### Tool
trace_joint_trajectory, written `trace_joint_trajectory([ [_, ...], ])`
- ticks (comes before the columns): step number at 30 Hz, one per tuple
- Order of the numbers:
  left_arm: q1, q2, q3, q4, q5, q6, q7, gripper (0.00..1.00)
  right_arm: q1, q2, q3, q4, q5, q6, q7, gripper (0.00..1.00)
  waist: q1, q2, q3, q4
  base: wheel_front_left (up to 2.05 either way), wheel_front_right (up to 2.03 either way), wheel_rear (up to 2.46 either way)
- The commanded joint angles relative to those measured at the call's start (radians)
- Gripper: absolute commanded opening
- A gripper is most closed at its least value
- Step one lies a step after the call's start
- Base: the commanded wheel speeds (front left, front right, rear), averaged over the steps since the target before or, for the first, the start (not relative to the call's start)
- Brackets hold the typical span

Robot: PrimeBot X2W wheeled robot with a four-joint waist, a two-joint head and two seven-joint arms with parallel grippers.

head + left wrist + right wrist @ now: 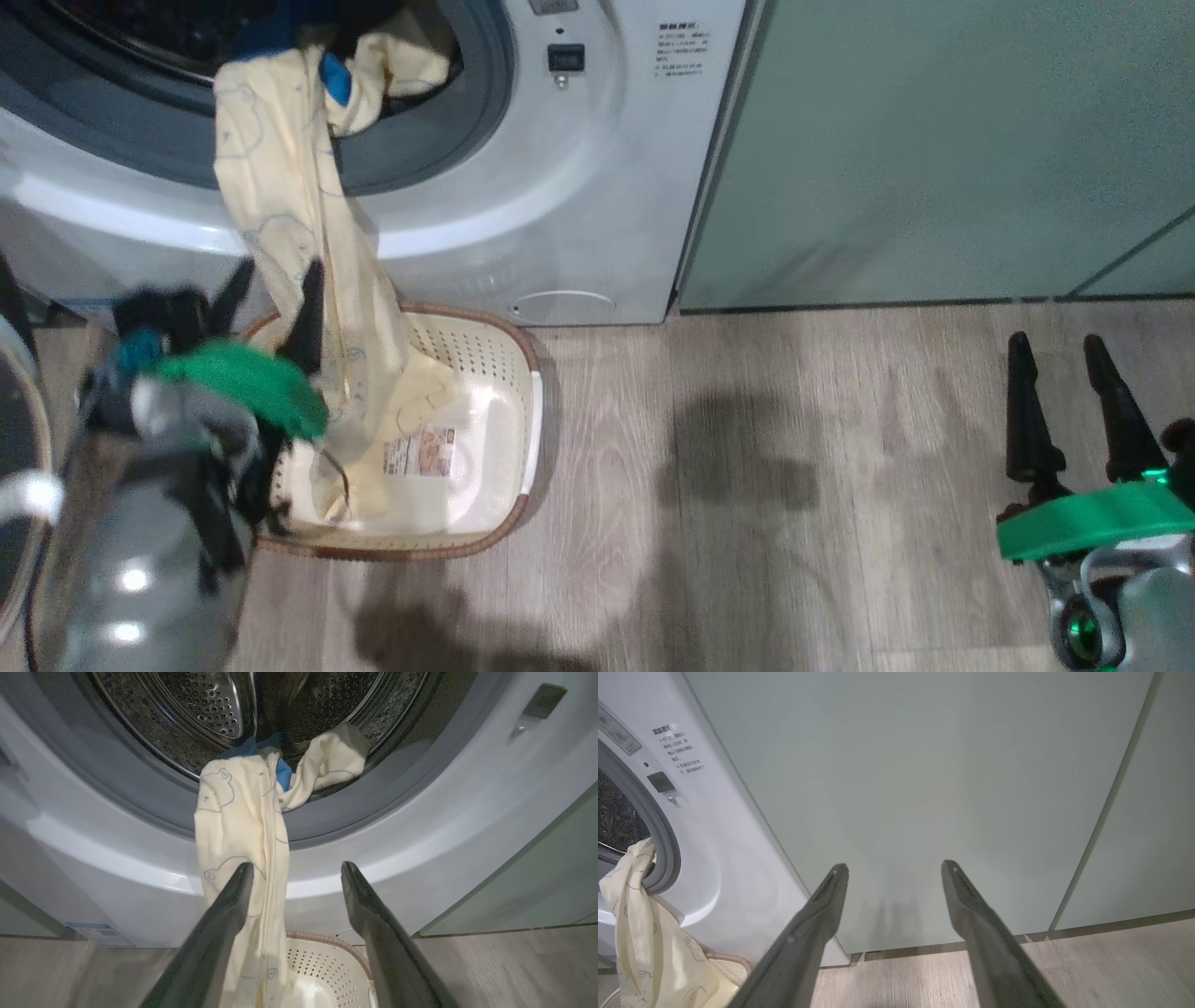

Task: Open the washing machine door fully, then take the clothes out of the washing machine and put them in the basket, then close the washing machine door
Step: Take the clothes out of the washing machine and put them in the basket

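clothes [289,205] hang from the washer [579,187], upper left, into the basket [485,359]. left jaws wide beside them: grip high, draw the tail out. right jaws wide too.

The floor [794,448] is pale grey-brown wood-grain planking, with its boards running top to bottom in the head view. Along its far edge stand flat, matte sage-green cabinet doors [934,140]. A thin dark seam [1101,802] divides two of them, and a narrow dark strip [1111,923] runs along their foot at the planks. Soft dark shadows [738,457] blot the boards under even, diffuse light.
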Motion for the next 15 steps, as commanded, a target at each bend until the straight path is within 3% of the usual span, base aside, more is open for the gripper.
trace_joint_trajectory([
  [1, -0.146, 0.069, 0.005, 0.039, 0.013, -0.001, 0.050, 1.00, -0.043, -0.005, 0.023, -0.039, 0.003, 0.000, -0.007, 1.00, -0.0001, 0.0000, 0.031, -0.007, 0.00, 0.00, 0.00],
  [15, -0.560, 0.156, -0.048, 0.241, 0.038, 0.023, 0.394, 1.00, -0.120, 0.001, 0.032, -0.052, 0.014, 0.000, -0.007, 1.00, -0.0001, 0.0000, 0.159, -0.041, 0.00, 0.00, 0.00],
])
